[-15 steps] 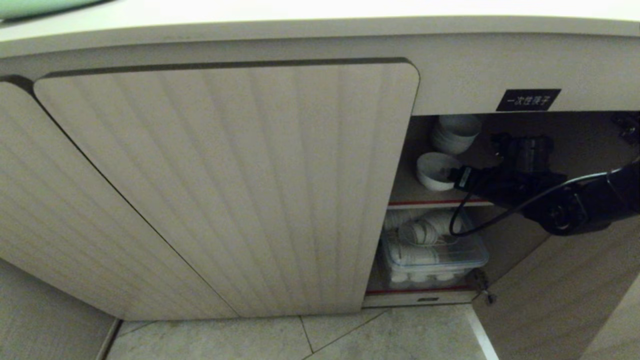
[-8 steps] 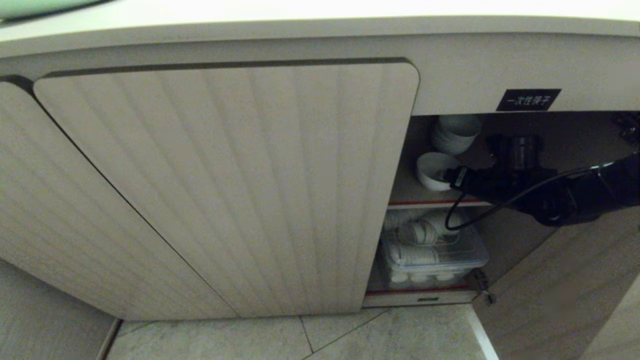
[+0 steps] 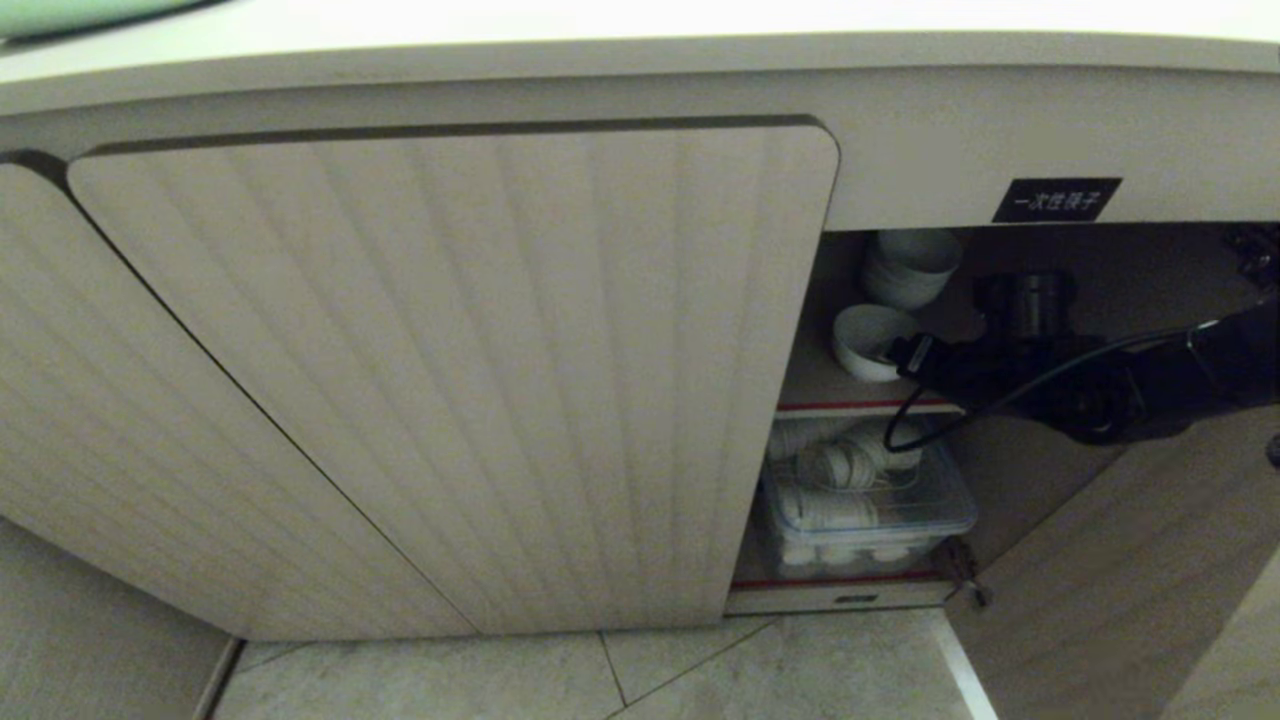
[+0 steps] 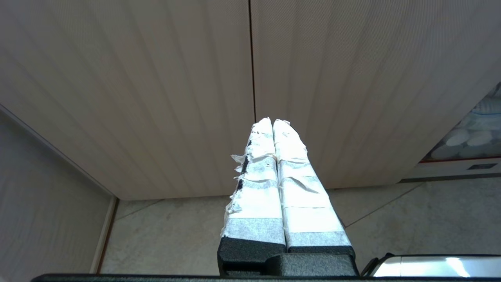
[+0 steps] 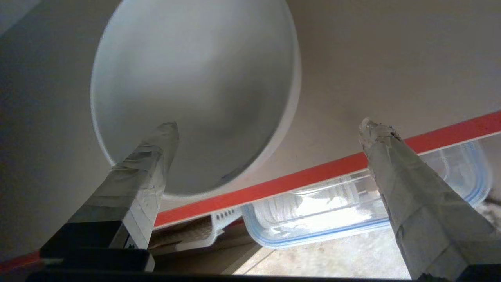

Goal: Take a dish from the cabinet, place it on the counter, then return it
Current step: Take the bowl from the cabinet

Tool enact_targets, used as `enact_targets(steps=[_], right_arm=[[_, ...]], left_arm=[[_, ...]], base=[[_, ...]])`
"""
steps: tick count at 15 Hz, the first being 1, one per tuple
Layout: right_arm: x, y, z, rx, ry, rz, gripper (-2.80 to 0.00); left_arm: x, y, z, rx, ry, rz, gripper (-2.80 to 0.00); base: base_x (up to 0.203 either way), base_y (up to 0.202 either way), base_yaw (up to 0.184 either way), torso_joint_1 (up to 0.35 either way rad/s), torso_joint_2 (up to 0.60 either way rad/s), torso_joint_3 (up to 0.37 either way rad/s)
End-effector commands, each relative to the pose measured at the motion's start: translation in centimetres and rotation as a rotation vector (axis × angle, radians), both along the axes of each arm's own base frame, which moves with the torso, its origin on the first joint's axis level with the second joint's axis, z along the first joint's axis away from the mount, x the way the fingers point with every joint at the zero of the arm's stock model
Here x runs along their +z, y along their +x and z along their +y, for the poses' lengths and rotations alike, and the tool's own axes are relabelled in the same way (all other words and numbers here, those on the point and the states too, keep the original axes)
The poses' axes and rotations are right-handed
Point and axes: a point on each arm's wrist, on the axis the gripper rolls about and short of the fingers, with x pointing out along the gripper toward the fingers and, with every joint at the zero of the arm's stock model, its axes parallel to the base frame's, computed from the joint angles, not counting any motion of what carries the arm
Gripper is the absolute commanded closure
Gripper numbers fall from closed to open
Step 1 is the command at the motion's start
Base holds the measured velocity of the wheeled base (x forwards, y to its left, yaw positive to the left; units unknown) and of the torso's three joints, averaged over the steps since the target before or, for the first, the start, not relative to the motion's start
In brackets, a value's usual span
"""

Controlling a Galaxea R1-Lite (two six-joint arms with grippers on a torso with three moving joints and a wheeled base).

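The dish (image 3: 862, 335) is a small white bowl standing alone on the upper shelf of the open cabinet (image 3: 1056, 199), just behind the shelf's red edge (image 3: 850, 408). My right gripper (image 3: 900, 352) reaches in from the right and stands open at the dish. In the right wrist view one taped finger (image 5: 156, 156) lies over the mouth of the dish (image 5: 195, 78) and the other finger (image 5: 391, 164) is well outside it; nothing is gripped. My left gripper (image 4: 273, 120) is shut and parked before the closed doors. The counter (image 3: 600, 20) runs along the top.
A stack of white bowls (image 3: 905, 268) stands behind the dish. On the lower shelf sits a clear blue-rimmed box (image 3: 870, 510) of white ware. The closed fluted door (image 3: 450, 380) borders the opening on the left and the swung-open door (image 3: 1120, 570) on the right. Below is tiled floor (image 3: 700, 670).
My right arm has shifted only slightly. The dish has not moved.
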Motion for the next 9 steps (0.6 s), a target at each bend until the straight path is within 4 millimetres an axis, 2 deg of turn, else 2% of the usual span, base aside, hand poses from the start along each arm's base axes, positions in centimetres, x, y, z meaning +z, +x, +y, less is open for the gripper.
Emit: enact_targets(steps=[1, 9], right_arm=[[0.23, 0.44, 0.06, -0.012, 0.027, 0.002, -2.8], [-0.29, 1.22, 0.16, -0.045, 0.104, 0.069, -2.8]], left_arm=[[0.0, 0.0, 0.0, 0.0, -0.001, 0.0, 0.0], [0.0, 0.0, 0.0, 0.0, 0.0, 0.0, 0.0]], base=[[0.0, 0.0, 0.0, 0.0, 0.0, 0.0], [0.0, 0.0, 0.0, 0.0, 0.0, 0.0]])
